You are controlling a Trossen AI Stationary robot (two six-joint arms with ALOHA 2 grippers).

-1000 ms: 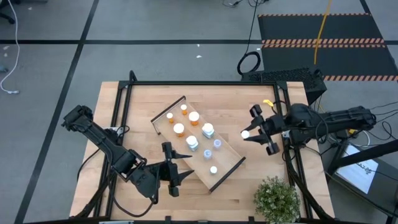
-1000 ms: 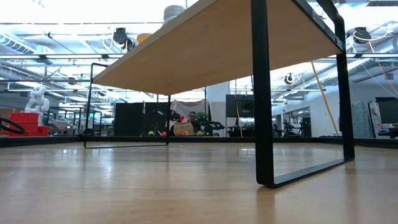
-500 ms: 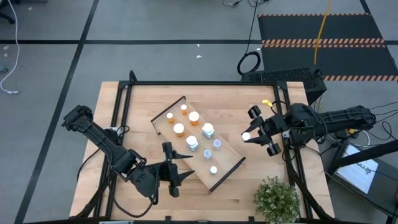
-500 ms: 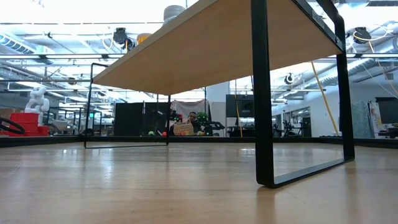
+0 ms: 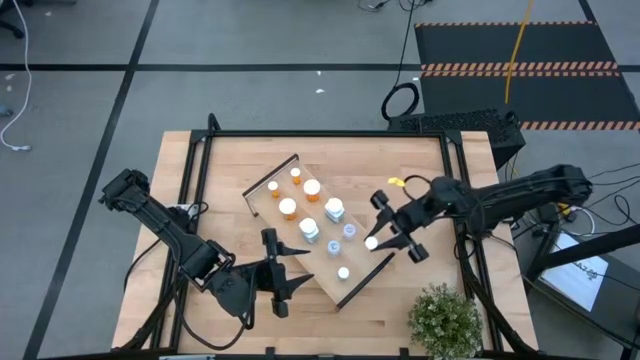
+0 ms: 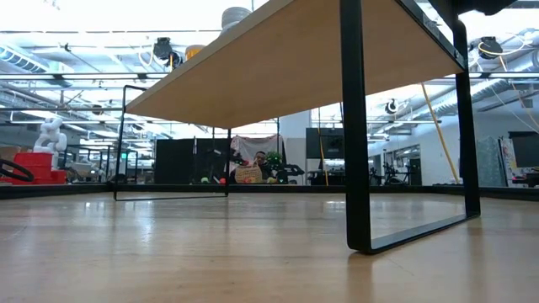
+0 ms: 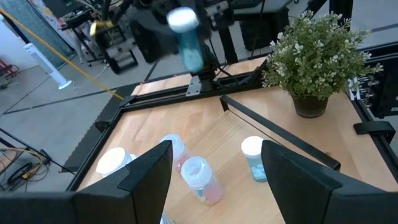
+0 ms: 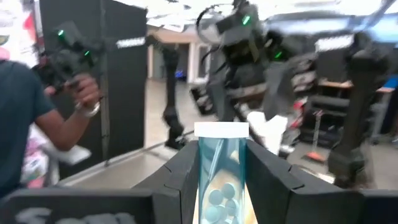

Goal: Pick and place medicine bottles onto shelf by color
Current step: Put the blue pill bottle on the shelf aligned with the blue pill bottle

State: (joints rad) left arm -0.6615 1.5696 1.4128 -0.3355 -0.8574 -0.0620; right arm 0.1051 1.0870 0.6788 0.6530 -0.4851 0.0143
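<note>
Nine bottles on shelf: in the high view I count four orange bottles (image 5: 288, 207) grouped toward one end of the shelf (image 5: 362, 273), and five pale blue bottles (image 5: 334, 209) toward the other; sorting by color looks nearly complete.
High view, remaining work: one clear-blue bottle (image 5: 371, 242) is pinched in my right claw (image 5: 372, 242), hanging over the shelf's blue end, not yet set down. No loose bottles show on the counter (image 5: 200, 180).
High view, change: half a second ago my right claw held this bottle off to the side of the shelf, over bare counter; it has since swung inward to the shelf edge. Bottles on the shelf have not shifted.
High view, left claw: my left claw (image 5: 290, 270) waits beside the shelf's near long side, fingers spread, holding nothing.
Low view: mostly the shelf's underside and the room; a couple of bottles visible above the shelf's edge.
Left wrist view: blue bottles stand ahead; the carried bottle (image 7: 186, 38) hangs above them.
Right wrist view: capped bottle (image 8: 221, 171) upright between my fingers (image 8: 180, 180), pills inside.
</note>
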